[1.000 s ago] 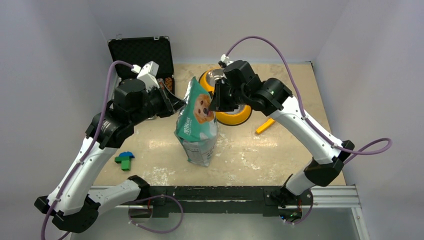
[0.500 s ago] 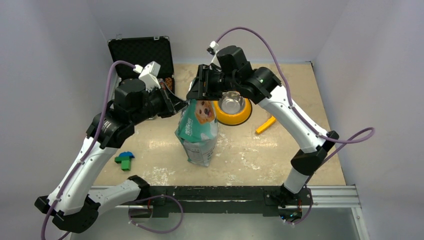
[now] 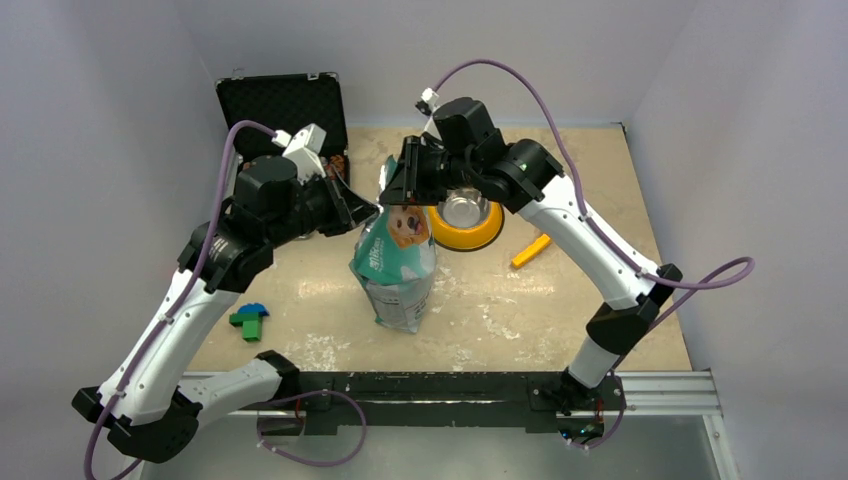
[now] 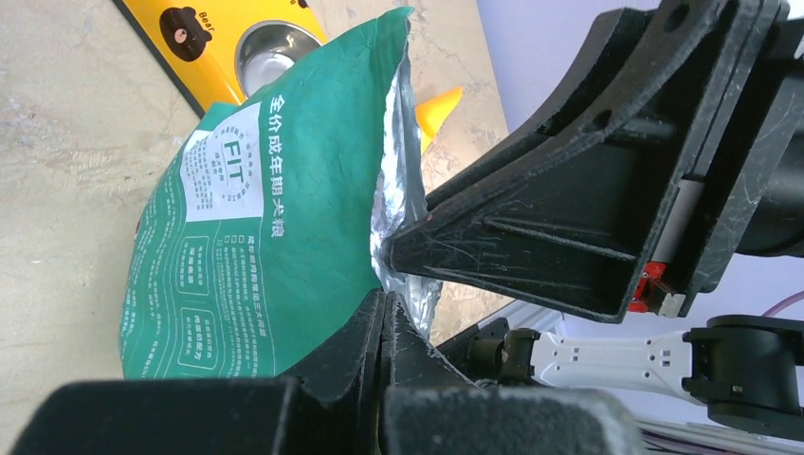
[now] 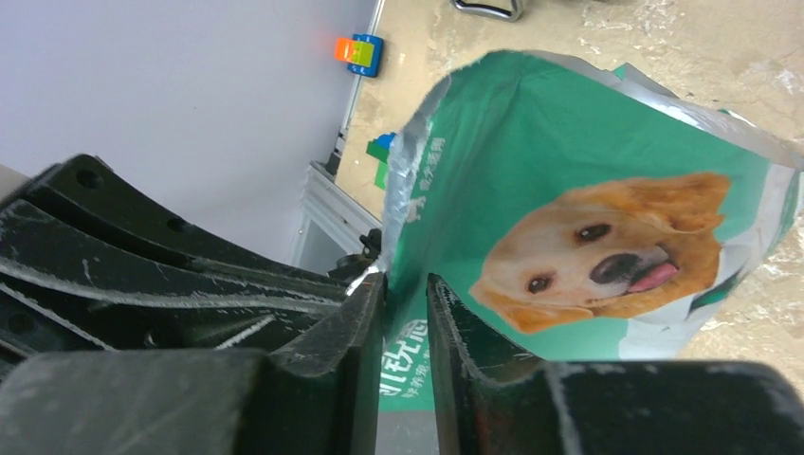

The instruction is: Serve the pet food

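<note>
The teal-green pouch [image 3: 395,265] with the golden dog's face stands upright mid-table; it also shows in the left wrist view [image 4: 256,218] and the right wrist view [image 5: 569,190]. Its top is still closed and shows silver foil. No pet food is visible. My left gripper [image 3: 362,208] [image 4: 384,299] is shut on the pouch's top edge on the left side. My right gripper [image 3: 395,188] [image 5: 406,284] straddles the top edge from the other side, its jaws a narrow gap apart. A yellow bowl [image 3: 478,232] with a steel inset stands just right of the pouch and looks empty.
An open black case [image 3: 283,105] sits at the back left, with something brownish [image 3: 340,162] at its near corner. An orange piece [image 3: 530,250] lies right of the bowl. A green and blue block [image 3: 248,320] lies front left. Walls close in on three sides.
My right arm swung left from over the bowl to the pouch's top, and its jaws have widened slightly around the edge. The left gripper kept its hold and barely moved.
</note>
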Controlling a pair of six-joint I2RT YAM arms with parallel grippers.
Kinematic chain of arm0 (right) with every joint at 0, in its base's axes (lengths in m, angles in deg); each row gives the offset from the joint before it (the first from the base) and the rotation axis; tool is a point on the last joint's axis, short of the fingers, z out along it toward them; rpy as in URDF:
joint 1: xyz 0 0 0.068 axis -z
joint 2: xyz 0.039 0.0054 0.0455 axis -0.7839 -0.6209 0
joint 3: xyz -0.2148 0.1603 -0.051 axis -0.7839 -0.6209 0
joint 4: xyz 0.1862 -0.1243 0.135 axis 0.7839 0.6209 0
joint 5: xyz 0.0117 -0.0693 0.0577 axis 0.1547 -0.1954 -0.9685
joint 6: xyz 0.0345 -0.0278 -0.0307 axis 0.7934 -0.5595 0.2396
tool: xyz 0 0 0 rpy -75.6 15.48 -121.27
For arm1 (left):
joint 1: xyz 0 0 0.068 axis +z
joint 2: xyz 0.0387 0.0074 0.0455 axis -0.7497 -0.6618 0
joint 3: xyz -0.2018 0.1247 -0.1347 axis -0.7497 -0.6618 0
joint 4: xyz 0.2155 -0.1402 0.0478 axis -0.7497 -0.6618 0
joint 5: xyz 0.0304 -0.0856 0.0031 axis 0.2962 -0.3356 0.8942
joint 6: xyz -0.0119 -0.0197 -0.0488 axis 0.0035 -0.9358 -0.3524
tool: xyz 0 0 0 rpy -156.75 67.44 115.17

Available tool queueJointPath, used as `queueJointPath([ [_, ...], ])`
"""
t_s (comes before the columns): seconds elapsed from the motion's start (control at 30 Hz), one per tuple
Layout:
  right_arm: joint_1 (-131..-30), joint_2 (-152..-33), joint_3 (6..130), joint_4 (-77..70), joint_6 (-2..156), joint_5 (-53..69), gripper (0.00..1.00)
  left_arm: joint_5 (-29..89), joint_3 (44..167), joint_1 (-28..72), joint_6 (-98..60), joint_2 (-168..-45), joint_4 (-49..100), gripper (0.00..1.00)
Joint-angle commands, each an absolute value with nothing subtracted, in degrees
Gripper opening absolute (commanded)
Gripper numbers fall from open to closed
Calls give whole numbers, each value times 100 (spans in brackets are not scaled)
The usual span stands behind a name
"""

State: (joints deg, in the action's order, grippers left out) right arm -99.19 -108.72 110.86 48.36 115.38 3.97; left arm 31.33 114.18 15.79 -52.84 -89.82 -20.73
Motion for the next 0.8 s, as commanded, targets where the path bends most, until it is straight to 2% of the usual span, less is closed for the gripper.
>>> queueJointPath([
  [0.0, -9943, -10490, 10744, 4860, 11357, 468, 27, 3460, 11568, 1593, -5258, -8931, -2081, 0],
  [0.2, -9943, -10637, 10841, 4905, 11308, 355, 16, 3411, 11596, 1590, -5284, -8970, -2080, 0],
  [0.3, -9952, -10826, 11014, 5076, 11254, 396, 0, 3429, 11617, 1590, -5293, -8968, -2078, 0],
  [0.43, -10137, -11127, 11452, 5961, 11124, 1347, 0, 4104, 11811, 1550, -5087, -8984, -2378, 0],
  [0.57, -10562, -10886, 11286, 6568, 10870, 3770, 0, 5696, 12120, 1521, -4797, -8947, -2997, 0],
  [0.67, -10605, -10432, 10632, 5904, 10594, 3440, 0, 5635, 12176, 1525, -4799, -8840, -2843, 0],
  [0.77, -10678, -10284, 10574, 5186, 10309, 2973, 0, 5118, 12244, 1521, -5028, -8866, -2924, 0],
])
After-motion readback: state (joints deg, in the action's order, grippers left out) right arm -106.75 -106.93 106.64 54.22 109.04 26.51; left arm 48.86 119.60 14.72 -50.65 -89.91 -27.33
